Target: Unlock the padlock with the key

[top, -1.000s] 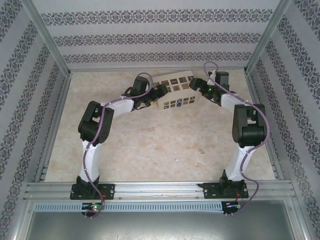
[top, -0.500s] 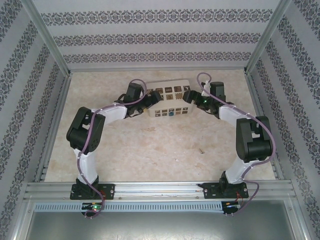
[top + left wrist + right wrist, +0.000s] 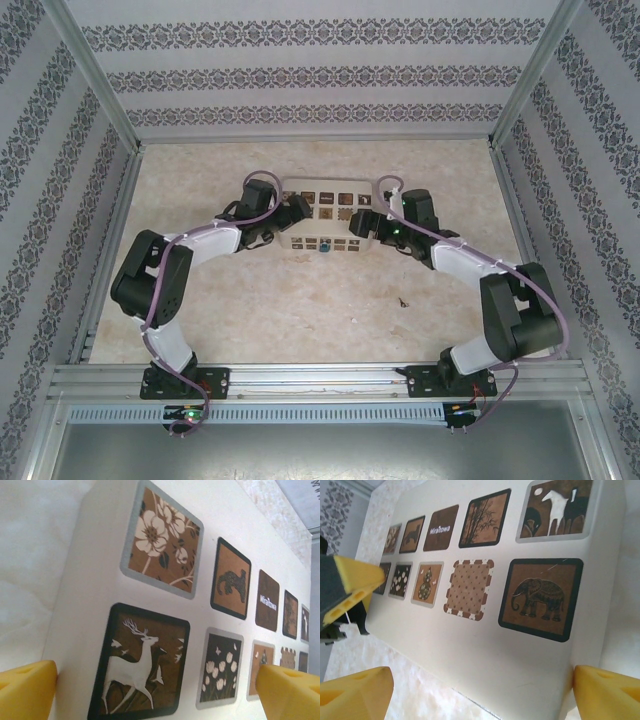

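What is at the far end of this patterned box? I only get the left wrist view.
Observer: The right gripper, jaws open, sits at the box's right end, facing the left gripper.
Operator: Any padlock in sight?
Observer: Yes, a small blue padlock at the middle of the box's near side.
Operator: And a key?
Observer: A tiny dark thing lies on the table nearer the right arm; it is too small to say whether it is the key.

Box (image 3: 325, 200) lies between left pincer (image 3: 295, 215) and right pincer (image 3: 358, 222).
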Robot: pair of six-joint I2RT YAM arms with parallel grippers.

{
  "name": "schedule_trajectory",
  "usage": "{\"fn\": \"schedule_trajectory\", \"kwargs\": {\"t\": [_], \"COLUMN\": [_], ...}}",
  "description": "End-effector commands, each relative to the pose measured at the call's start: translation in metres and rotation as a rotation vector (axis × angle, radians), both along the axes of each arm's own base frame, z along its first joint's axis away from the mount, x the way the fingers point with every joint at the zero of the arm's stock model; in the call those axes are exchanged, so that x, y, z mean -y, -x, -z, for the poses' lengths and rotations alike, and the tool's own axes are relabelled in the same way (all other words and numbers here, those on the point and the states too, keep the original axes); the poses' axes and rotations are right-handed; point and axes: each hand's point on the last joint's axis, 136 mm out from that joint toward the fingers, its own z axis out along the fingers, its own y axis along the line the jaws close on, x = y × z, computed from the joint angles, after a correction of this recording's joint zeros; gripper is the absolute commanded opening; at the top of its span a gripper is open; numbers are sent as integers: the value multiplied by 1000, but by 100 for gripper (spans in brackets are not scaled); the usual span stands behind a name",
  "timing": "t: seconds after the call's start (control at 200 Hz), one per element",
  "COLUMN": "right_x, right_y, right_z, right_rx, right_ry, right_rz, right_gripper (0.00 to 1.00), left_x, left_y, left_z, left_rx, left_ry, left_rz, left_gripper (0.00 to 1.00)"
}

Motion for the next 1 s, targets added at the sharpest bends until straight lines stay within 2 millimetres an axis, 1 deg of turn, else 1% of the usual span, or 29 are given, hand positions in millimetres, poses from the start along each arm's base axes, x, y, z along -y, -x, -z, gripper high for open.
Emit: {"fn": "schedule_trajectory", "kwargs": {"t": [0.0,0.21,0.33,0.485,0.7,0.799,0.899,0.994], "right_x": [-28,-33,-36,-37,-35,-32,-27,-16], "right_y": [22,42,50,58,60,59,58,55], "right_z": [-14,-8,-7,-2,4,5,3,4], "right_rx": [32,16,13,-8,-31,-33,-30,-19], "right_ry": [-49,-32,-28,-17,15,35,60,108], "right_rz": [-95,-114,-124,-113,-89,-71,-51,-10], "right_gripper": [90,89,89,89,89,89,90,91], "left_x": [29,24,23,15,15,10,4,-3], "left_y": [7,6,2,-5,-11,-13,-14,-15], "left_z": [-38,-34,-32,-27,-26,-24,-22,-21], "left_rx": [84,79,73,65,66,59,53,48], "left_ry": [98,65,54,39,29,29,27,19], "left_rz": [104,99,101,68,68,56,45,34], "left_gripper": [100,100,100,100,100,100,100,100]}}
